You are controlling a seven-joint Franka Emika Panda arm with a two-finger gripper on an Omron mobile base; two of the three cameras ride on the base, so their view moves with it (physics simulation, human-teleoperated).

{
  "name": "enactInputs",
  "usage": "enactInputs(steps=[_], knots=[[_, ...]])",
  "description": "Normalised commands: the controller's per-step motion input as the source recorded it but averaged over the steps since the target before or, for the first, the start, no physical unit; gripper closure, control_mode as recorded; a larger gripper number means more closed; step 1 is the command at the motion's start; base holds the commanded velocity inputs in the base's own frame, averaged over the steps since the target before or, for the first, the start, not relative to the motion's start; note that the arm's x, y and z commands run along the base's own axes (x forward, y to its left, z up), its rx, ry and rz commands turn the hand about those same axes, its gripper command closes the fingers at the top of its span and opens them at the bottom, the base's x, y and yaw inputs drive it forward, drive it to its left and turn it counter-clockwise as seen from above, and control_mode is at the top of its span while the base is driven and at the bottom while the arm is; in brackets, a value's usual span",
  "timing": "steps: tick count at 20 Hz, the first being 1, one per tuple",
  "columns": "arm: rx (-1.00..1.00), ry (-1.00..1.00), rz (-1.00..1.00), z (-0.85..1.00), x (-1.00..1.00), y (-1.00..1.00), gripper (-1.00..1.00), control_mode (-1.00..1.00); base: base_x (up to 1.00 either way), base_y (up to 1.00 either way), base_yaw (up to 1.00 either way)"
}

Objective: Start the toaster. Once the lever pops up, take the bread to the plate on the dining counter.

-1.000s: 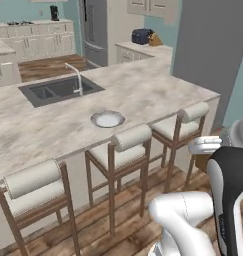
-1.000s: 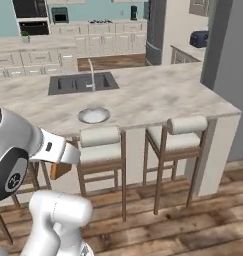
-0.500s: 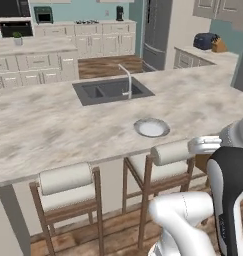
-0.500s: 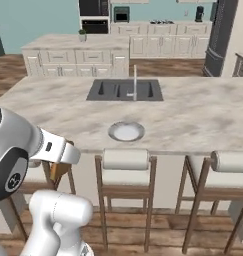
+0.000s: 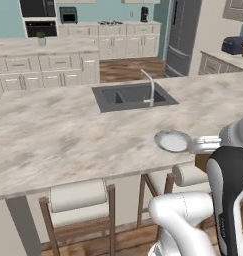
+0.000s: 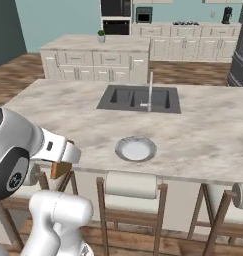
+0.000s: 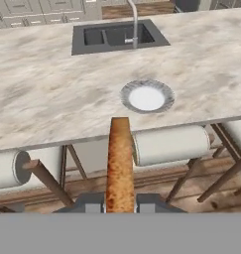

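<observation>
base is driving, so both base views swing: the dining table (image 5: 68, 140) now lies square across them, with sink (image 5: 133, 96) and plate (image 6: 136, 149) further right. toaster (image 5: 234, 45) sits at the far right edge in the left base view.

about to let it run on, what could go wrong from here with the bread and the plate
1. The bread is pinched edge-on in the gripper, so it might land tilted or slide off the plate.
2. The plate lies close to the dining counter edge above the stools; a short release could drop the bread to the floor.
3. A low approach may clip the counter edge.
</observation>
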Motion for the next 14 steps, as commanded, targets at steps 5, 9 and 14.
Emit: enactInputs(steps=[5, 9, 14], knots=[[0.00, 0.00, 0.00, 0.00, 0.00, 0.00, 1.00, 1.00, 0.52, -0.41, 0.18], [0.00, 0.00, 0.00, 0.00, 0.00, 0.00, 1.00, 1.00, 0.04, -0.44, 0.14], [0.00, 0.00, 0.00, 0.00, 0.00, 0.00, 1.00, 1.00, 0.03, -0.51, 0.11]])
